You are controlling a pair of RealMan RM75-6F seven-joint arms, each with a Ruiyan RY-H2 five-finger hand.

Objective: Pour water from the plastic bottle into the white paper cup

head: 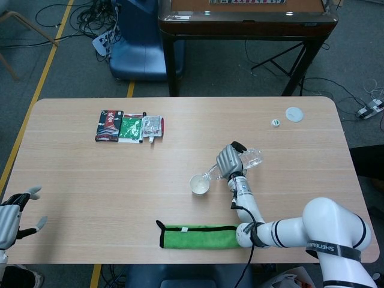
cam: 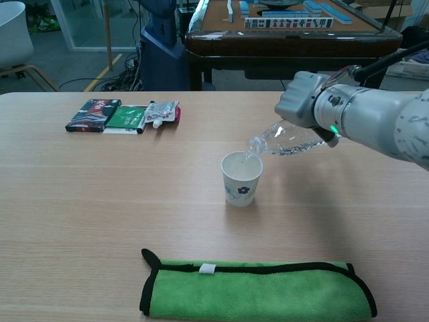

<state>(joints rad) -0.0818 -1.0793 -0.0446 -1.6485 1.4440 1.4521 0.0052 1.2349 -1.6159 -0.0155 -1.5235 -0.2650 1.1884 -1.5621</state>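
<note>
The white paper cup [cam: 241,178] [head: 199,184], printed with a dark flower, stands upright near the table's middle. My right hand [cam: 303,100] [head: 227,159] grips the clear plastic bottle [cam: 290,139] [head: 250,159], which is tipped neck-down to the left. Its open mouth [cam: 254,145] hangs just above the cup's right rim, and a thin stream of water runs into the cup. My left hand [head: 13,213] hovers at the table's near left edge with fingers apart and nothing in it.
A green towel [cam: 258,290] [head: 198,236] lies along the near edge in front of the cup. Three snack packets [cam: 124,114] [head: 128,126] sit at the far left. A small bottle cap [head: 276,123] and a white disc [head: 294,113] lie at the far right.
</note>
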